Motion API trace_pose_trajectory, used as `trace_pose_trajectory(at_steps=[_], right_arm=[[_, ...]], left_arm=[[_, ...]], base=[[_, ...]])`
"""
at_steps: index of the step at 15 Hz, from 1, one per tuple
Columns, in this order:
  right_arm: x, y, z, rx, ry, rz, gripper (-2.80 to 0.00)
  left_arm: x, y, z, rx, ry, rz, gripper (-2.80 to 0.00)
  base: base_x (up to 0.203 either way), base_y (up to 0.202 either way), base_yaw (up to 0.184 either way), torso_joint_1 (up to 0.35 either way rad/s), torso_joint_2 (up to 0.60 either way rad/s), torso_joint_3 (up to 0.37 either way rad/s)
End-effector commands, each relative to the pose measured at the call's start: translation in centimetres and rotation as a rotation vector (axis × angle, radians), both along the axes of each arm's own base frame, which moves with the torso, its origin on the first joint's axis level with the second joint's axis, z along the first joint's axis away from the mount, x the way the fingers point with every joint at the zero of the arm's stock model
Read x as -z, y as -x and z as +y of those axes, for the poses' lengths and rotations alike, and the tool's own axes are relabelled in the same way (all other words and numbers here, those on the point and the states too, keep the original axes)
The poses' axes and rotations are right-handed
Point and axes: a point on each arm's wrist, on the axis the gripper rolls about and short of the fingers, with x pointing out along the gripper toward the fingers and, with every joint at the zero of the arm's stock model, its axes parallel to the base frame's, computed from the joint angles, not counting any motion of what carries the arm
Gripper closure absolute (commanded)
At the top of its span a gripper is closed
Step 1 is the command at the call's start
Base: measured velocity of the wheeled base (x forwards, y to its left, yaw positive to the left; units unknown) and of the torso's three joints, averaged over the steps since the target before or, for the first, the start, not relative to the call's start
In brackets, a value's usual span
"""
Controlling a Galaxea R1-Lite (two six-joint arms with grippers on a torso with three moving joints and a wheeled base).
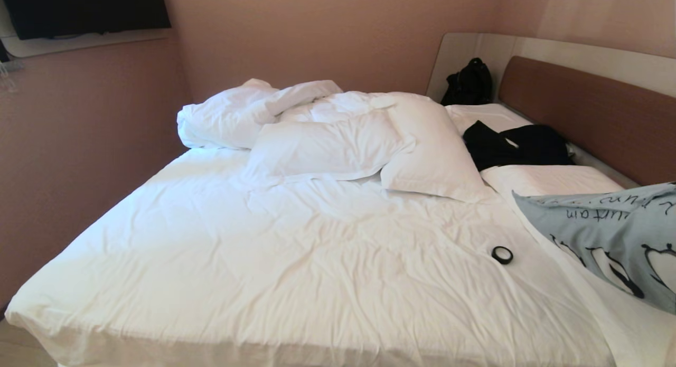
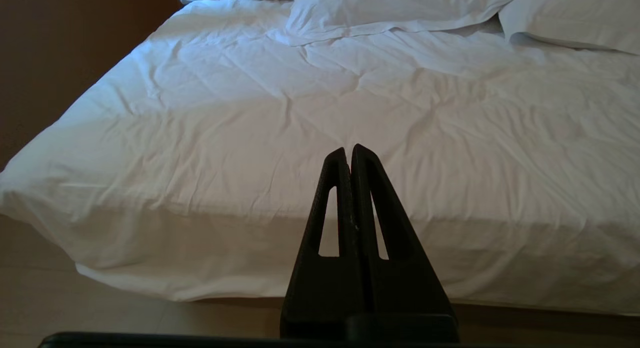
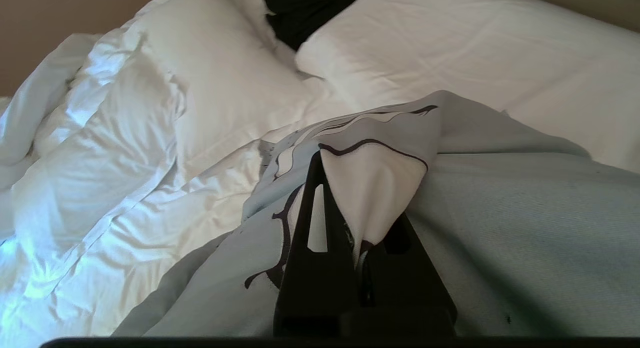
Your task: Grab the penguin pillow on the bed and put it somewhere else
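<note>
Head view first: the bed [image 1: 296,261] fills the frame, its white sheet rumpled, with a heaped white duvet [image 1: 248,113] and plain white pillows [image 1: 327,145] toward the far side. The brown headboard [image 1: 591,113] runs along the right. The penguin pillow [image 1: 607,235] juts in from the right edge, tilted and raised above the sheet, its penguin print and dark script showing. A small black ring [image 1: 502,254] lies on the sheet just beside the pillow's lower edge. Black clothing [image 1: 515,145] rests on a white pillow near the headboard, and a black bag [image 1: 467,84] sits in the far corner. Neither arm shows here.

Left wrist view: the left gripper [image 2: 349,152] hangs off the near edge of the bed, above the floor, with its two fingers pressed together and nothing between them.

Right wrist view: the right gripper [image 3: 350,208] is clamped on a bunched fold of the penguin pillow's fabric, which rises in a peak out of the closed fingers. The rest of the pillow spreads below and beside the gripper, over the white bedding.
</note>
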Motion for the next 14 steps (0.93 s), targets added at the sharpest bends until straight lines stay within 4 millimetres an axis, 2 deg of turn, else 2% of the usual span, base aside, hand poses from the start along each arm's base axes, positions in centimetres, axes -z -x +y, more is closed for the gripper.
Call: trace_pose_trajectory(at_steps=[1, 6, 10, 14], right_arm=[[-0.1, 0.5, 0.2, 0.089, 0.027, 0.001, 0.00], [-0.7, 2.7, 2.2, 0.126, 0.096, -0.021, 0.00], [-0.1, 3.0, 2.4, 0.133, 0.059, 0.027, 0.00], [-0.2, 3.4, 2.2, 0.310, 0.123, 0.071, 0.00]], left_arm=[[0.0, 0.0, 0.0, 0.000, 0.001, 0.001, 0.00], [0.0, 0.0, 0.0, 0.000, 0.001, 0.001, 0.00], [0.1, 0.0, 0.0, 0.000, 0.001, 0.002, 0.00], [0.0, 0.0, 0.0, -0.002, 0.001, 0.002, 0.00]], base=[[-0.189, 0.000, 0.001, -0.002, 0.01, 0.002], [-0.191, 0.000, -0.001, 0.004, 0.00, 0.001], [-0.175, 0.000, 0.000, -0.002, 0.00, 0.003], [0.000, 0.000, 0.000, 0.000, 0.00, 0.000]])
